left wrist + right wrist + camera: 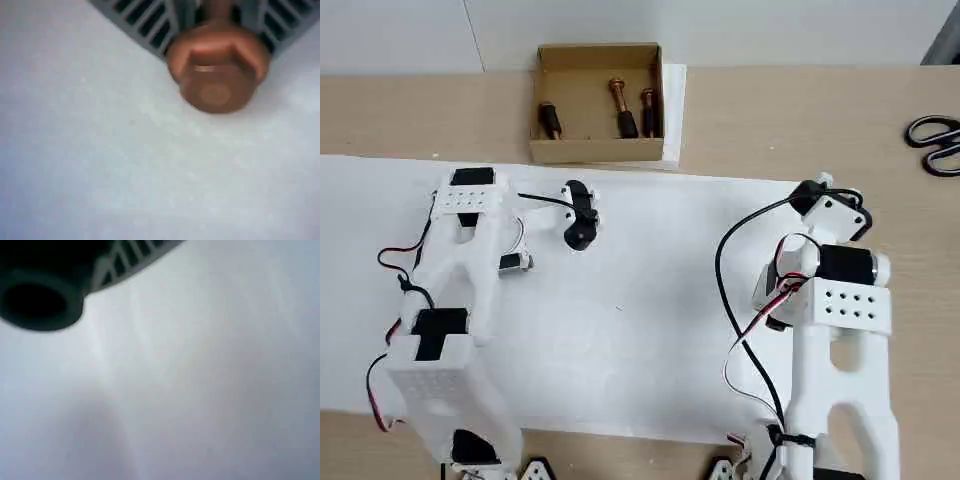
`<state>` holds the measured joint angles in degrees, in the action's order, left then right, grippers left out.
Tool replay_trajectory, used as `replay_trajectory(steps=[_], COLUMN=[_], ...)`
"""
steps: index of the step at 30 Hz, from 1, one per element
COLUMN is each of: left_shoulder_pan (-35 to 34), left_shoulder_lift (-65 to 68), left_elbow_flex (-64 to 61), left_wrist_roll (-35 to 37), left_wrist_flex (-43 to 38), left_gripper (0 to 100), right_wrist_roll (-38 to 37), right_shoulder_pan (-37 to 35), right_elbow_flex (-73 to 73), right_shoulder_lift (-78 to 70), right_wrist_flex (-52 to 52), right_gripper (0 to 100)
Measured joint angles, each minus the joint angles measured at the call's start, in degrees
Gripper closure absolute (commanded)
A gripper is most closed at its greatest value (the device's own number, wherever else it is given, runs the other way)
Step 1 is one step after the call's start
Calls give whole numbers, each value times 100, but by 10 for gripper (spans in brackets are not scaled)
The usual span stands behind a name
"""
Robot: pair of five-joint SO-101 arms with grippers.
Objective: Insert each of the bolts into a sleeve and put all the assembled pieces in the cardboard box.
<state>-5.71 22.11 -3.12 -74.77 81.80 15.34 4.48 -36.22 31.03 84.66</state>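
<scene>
Copper bolt (pixel 216 75) between left jaws, tight on it; black sleeve (pixel 40 302) within right jaws' grip.

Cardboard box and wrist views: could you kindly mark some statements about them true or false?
1. The cardboard box holds three pieces. True.
2. The right wrist view shows a black sleeve. True.
3. The left wrist view shows another sleeve. False: it shows a copper-coloured bolt.
4. The scissors lie in the box. False: they lie on the wooden table, far to the right of it.
</scene>
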Motion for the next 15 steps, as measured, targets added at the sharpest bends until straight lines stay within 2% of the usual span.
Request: replay_trajectory(steps=[5, 8, 15], left_shoulder_pan=[9, 18, 44], left_shoulder_lift=[26, 26, 26], left_elbow_flex=[853, 1486, 2462], left_wrist_roll=[9, 255, 1705], left_wrist_flex=[1020, 1389, 1521], left_gripper=[995, 995, 994], right_wrist_roll=[0, 0, 0], right_shoulder_pan=[0, 0, 0], right_elbow_flex=[0, 0, 0], right_shoulder_lift=[0, 0, 343], right_wrist_flex=[0, 0, 0], right_gripper=[996, 996, 996])
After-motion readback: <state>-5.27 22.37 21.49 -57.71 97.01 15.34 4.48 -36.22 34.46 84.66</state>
